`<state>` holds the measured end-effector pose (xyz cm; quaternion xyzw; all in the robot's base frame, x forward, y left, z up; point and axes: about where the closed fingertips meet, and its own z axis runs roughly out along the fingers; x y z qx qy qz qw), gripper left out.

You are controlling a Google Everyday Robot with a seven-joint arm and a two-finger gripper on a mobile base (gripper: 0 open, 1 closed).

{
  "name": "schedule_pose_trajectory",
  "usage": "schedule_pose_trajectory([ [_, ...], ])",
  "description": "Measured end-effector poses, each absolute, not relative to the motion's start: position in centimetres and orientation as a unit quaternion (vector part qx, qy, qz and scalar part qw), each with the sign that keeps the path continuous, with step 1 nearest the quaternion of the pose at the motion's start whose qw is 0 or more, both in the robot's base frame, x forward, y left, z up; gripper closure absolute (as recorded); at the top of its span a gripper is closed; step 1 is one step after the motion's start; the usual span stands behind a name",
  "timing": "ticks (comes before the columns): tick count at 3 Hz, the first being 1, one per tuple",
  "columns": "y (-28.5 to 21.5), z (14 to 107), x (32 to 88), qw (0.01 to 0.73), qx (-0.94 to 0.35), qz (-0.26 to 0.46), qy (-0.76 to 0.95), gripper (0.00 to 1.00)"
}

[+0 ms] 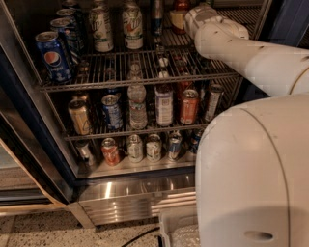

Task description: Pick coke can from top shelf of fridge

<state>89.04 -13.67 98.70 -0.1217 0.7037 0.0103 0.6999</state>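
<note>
Tool (187, 16) over top shelf (135, 73), right

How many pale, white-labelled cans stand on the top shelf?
2, side by side mid-way along the top shelf: the left white can and the right white can. The gripper is at the shelf's right end; others may hide behind it.

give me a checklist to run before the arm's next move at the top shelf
1. Fridge open, racks exposed: ok.
2. End effector over the top shelf, at its right rear: ok.
3. Target confirmed: cannot tell; the red container just left of the end effector shows no readable script.
4. Contact with that container: cannot tell; the arm's end blocks the view.
5. Pepsi can and green-and-white cans stand well left of the arm: ok.
</note>
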Motion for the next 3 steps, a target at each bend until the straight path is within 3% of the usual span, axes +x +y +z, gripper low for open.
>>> schedule_pose_trajectory([
  [1, -13.7, 98.7, 89.0, 0.7, -0.122, 0.01, 0.704, 0.25],
  [3, -13.1, 98.9, 90.6, 0.702, -0.129, 0.005, 0.7, 0.29],
])
